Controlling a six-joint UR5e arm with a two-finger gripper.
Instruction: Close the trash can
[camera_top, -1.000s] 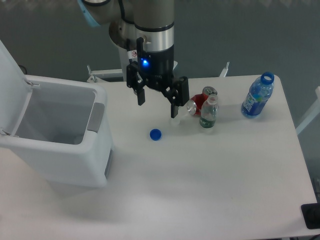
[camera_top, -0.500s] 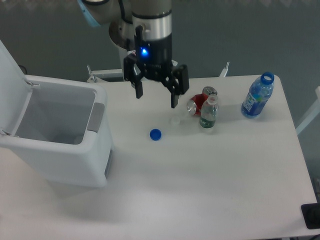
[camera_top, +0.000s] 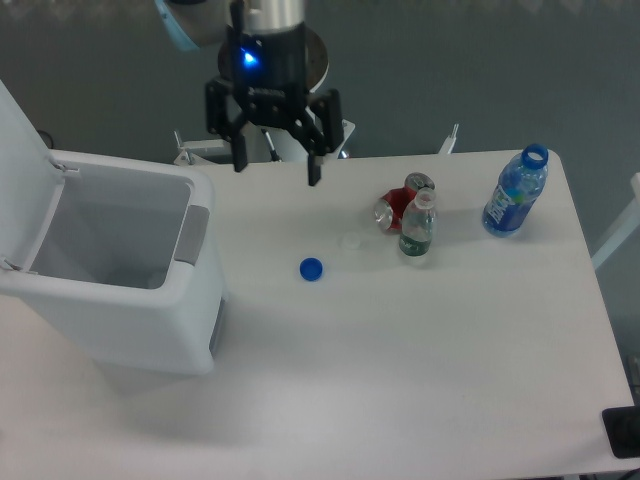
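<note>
Pincer fingers are spreading wide apart with nothing between them, hanging above the far edge of the tabletop. At the left, the trash can is sitting with its lid standing upright, leaving the inside exposed. A blue cap is lying near the middle. Further right, a red can is lying against a small clear bottle, while a blue bottle is standing uncapped near the right edge.
</note>
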